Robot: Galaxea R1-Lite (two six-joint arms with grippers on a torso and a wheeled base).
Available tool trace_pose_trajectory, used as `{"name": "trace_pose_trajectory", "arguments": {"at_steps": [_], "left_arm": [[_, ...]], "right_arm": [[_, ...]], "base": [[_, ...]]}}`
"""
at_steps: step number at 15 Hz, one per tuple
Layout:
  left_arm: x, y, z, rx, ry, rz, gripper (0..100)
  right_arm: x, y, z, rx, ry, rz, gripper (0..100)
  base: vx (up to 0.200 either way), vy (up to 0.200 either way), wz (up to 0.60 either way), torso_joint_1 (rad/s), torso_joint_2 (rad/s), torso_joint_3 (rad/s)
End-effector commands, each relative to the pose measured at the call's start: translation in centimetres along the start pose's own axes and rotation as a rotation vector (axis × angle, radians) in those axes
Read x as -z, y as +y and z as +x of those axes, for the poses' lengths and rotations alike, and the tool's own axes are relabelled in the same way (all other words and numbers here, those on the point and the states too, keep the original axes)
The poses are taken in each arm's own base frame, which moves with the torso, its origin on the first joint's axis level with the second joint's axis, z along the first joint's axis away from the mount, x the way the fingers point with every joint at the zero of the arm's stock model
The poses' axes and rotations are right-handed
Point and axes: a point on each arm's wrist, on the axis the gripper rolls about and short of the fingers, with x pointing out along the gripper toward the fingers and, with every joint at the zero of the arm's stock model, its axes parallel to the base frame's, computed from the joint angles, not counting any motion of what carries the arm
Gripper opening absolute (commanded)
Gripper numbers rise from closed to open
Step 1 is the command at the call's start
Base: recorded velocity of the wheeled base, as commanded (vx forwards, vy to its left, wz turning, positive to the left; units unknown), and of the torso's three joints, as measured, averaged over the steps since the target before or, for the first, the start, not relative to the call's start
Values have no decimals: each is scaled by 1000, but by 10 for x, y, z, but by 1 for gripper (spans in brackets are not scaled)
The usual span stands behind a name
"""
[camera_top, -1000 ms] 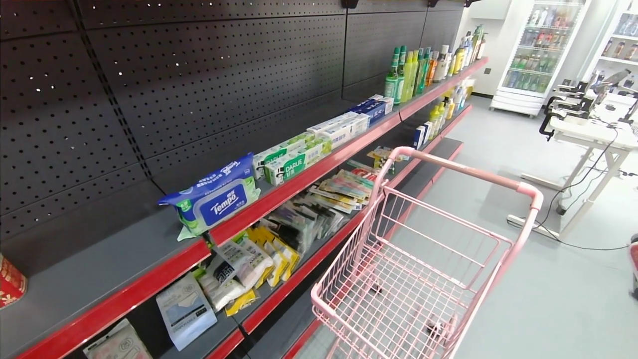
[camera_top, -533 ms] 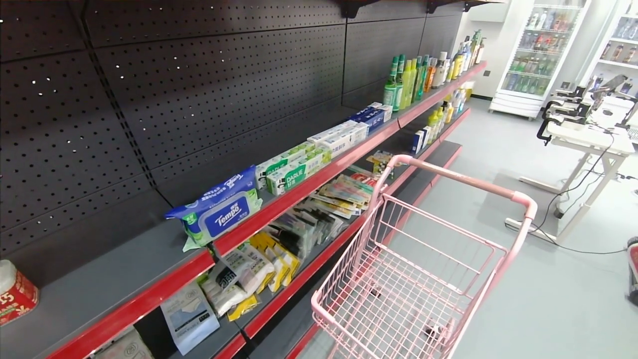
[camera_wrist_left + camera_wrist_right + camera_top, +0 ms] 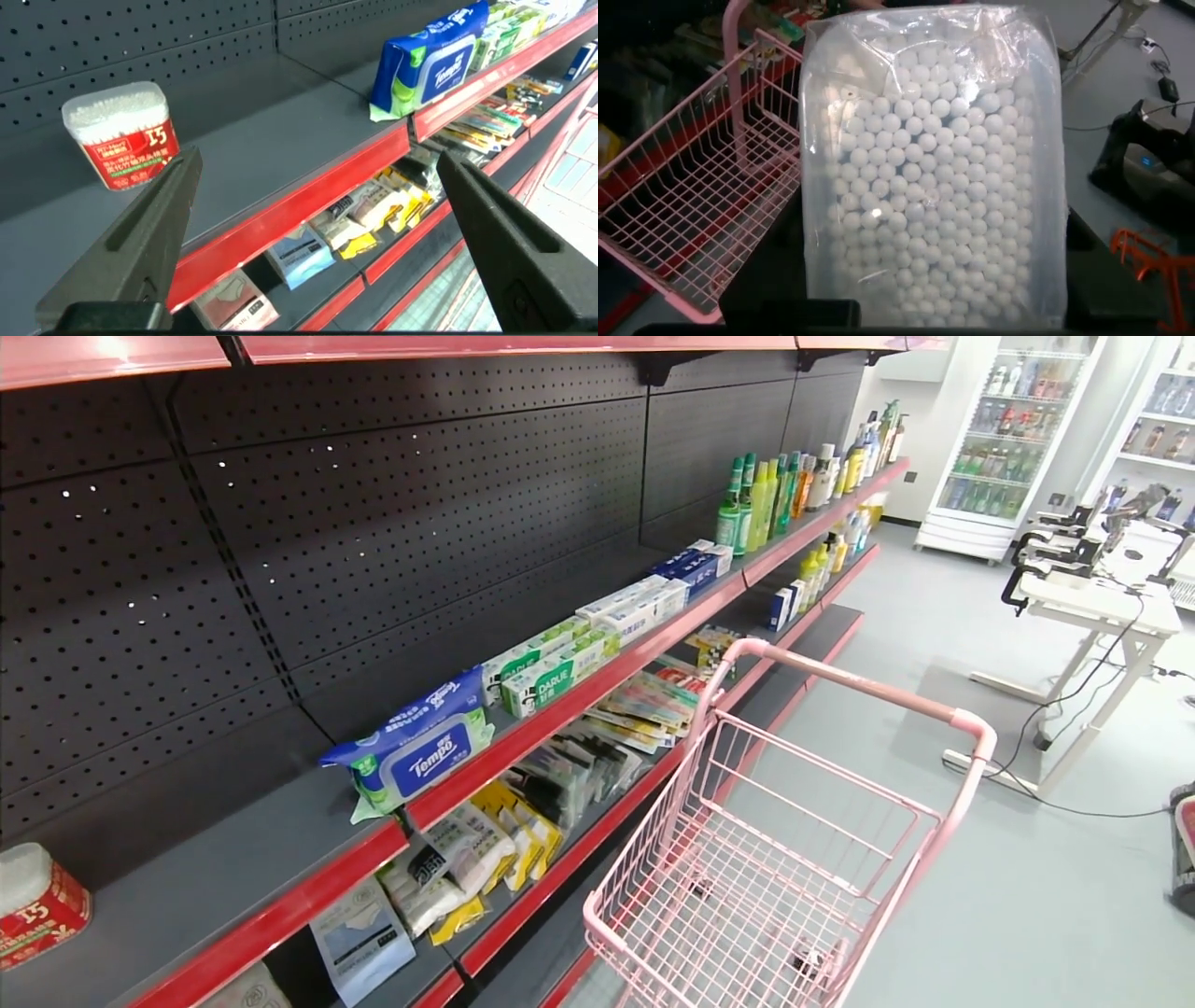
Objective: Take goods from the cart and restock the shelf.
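Observation:
My right gripper (image 3: 934, 313) is shut on a clear-topped tub of cotton swabs, held above the floor beside the pink wire cart (image 3: 691, 205). The cart (image 3: 840, 677) stands with its basket bare, close against the red-edged shelf (image 3: 233, 859). My left gripper (image 3: 318, 157) is open with nothing between its fingers and faces the grey middle shelf board (image 3: 262, 140). On that board stand a round tub of cotton swabs (image 3: 121, 135) and a blue pack of wipes (image 3: 430, 61).
Toothpaste boxes (image 3: 551, 667) and bottles (image 3: 766, 490) line the shelf farther along. Packets (image 3: 485, 840) fill the lower shelf. Bare board lies between the swab tub (image 3: 42, 901) and the wipes (image 3: 411, 756). A white table (image 3: 1092, 607) and drinks fridge (image 3: 1008, 429) stand beyond.
The head camera has tilted up, so the whole picture slid down and the upper red shelf edge came into view. The goods and the cart have kept their places.

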Motion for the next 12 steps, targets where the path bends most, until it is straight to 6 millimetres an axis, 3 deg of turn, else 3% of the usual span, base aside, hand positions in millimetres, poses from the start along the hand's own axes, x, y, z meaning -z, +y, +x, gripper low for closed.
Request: {"name": "trace_pose_trajectory", "arguments": {"at_steps": [1,4,12], "left_arm": [[0,0,0,0,2,-1,100],[0,0,0,0,2,-1,100],[0,0,0,0,2,1,100]], "right_arm": [[3,0,2,14,19,1,0],[7,-1,0,34,24,-2,0],[9,0,0,30,28,-21,0]], "base": [[0,0,0,110,-217,-124],[0,0,0,35,-72,-38],[0,0,600,7,1,-1]]}}
